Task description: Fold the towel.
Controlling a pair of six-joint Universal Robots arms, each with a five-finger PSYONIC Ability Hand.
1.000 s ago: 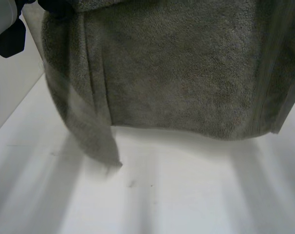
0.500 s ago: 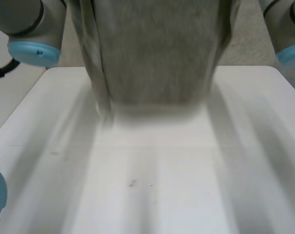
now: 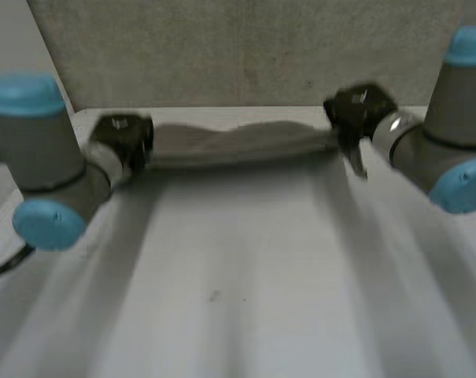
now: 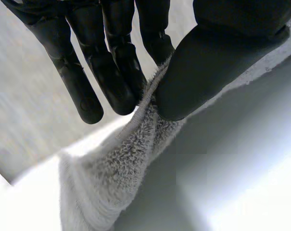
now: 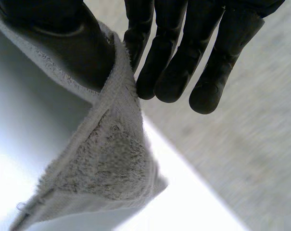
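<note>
At the far side of the white table, in the head view, the towel is being held up in the air, bunched up in a long grey strip. It is stretching from the left hand to the right hand, and each hand is sitting at one end of it. Both grey arms are reaching in from the sides.

From the left wrist view, the left hand is pinching the towel. Its big thumb is pressing the fuzzy edge against the straight fingers. The rest of the cloth is running away from the pinch in a thick fold, over the white table.

From the right wrist view, the right hand is pinching too. Its thumb is squeezing the edge of the towel against the nearest of its fingers, and the other fingers are sticking out straight beside it. Below the pinch the cloth is spreading out into a folded corner above the table.
</note>
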